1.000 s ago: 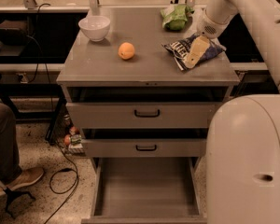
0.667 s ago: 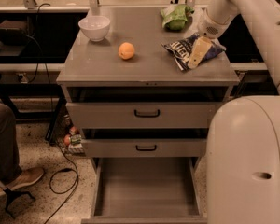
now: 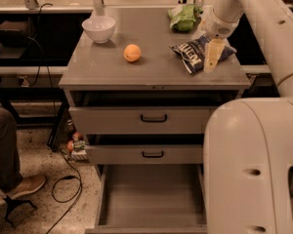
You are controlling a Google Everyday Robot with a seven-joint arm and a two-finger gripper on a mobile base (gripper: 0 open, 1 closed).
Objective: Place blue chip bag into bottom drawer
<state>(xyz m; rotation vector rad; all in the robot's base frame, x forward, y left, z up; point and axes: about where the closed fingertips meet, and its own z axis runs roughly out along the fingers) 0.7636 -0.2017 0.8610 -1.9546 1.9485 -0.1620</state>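
The blue chip bag [image 3: 193,52] lies flat on the right side of the grey cabinet top [image 3: 136,72], dark blue with white lettering. My gripper [image 3: 209,63] hangs from the white arm coming in from the upper right and is down on the bag's right part, covering it there. The bottom drawer [image 3: 151,194] is pulled far out at the foot of the cabinet, and its grey inside holds nothing.
A green bag [image 3: 184,17] lies at the back right of the top. An orange [image 3: 132,52] and a white bowl [image 3: 98,28] sit to the left. Two upper drawers [image 3: 154,118] are slightly out. My white base [image 3: 254,169] fills the lower right. A person's leg [image 3: 5,150] and cables are at the left.
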